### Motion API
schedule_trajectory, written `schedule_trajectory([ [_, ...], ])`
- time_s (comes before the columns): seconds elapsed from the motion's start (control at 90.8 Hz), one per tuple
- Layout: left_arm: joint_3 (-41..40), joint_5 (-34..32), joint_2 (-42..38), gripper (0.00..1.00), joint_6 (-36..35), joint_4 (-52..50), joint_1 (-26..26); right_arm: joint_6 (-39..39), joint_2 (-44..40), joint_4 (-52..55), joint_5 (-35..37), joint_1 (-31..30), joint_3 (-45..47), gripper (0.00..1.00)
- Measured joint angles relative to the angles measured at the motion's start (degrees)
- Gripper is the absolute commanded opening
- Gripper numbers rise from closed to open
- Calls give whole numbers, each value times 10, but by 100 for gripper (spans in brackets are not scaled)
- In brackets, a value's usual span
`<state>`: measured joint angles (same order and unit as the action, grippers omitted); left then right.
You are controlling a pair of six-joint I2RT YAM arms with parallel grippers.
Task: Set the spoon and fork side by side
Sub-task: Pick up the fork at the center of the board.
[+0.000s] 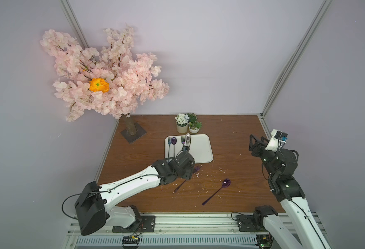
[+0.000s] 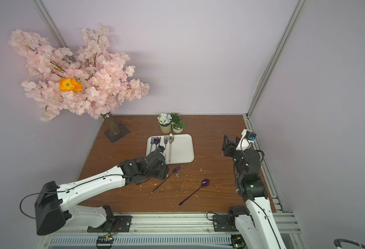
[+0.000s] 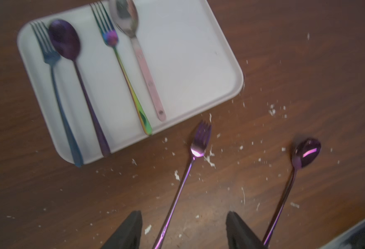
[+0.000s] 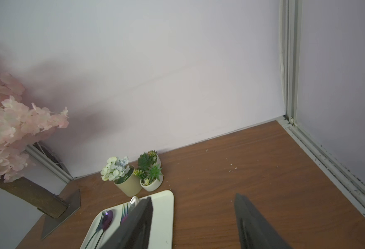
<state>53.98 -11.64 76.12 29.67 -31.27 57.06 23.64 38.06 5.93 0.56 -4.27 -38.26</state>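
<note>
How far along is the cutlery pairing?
Done: two fork-and-spoon pairs lie side by side on the tray. In hand: nothing gripped; the left gripper is open still well above the handle of the purple fork. Remaining: that fork and the loose purple spoon lie apart; right gripper open, empty.

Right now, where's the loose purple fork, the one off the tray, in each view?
In a top view: purple fork on the wood just off the white tray, partly under the left arm.
In a top view: purple fork, same spot, more handle showing.
Left wrist: purple fork between the open left pincer fingers, tines toward the tray.
Right wrist: not in it.
Shared landmark: white tray.
</note>
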Motion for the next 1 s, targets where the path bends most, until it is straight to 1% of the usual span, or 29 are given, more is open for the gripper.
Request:
schedule_trajectory([
  [0.055, -21, 0, 12, 65, -8, 0, 27, 5, 6, 1, -5, 0, -1, 59],
  [0.132, -35, -2, 41, 64, -18, 1, 46, 13, 11, 0, -12, 0, -7, 58],
  [0.275, -33, -24, 97, 63, -28, 28, 49, 26, 11, -3, -21, 0, -13, 55],
  [0.363, -18, -37, 126, 59, -36, 48, 49, 30, 6, -3, -23, 0, -13, 55],
  [0.484, 14, -41, 174, 52, -55, 87, 41, 34, -3, -3, -26, 0, -13, 55],
  [0.572, 18, -35, 195, 48, -71, 115, 30, 34, -7, -3, -28, 0, -13, 55],
  [0.804, 17, -17, 222, 41, -97, 151, 0, 32, -13, 1, -28, 0, -13, 55],
  [0.936, 17, -3, 231, 39, -110, 164, -8, 31, -14, 1, -28, 0, -13, 55],
  [1.002, 15, 5, 235, 36, -116, 173, -9, 30, -14, 1, -27, 0, -13, 55],
])
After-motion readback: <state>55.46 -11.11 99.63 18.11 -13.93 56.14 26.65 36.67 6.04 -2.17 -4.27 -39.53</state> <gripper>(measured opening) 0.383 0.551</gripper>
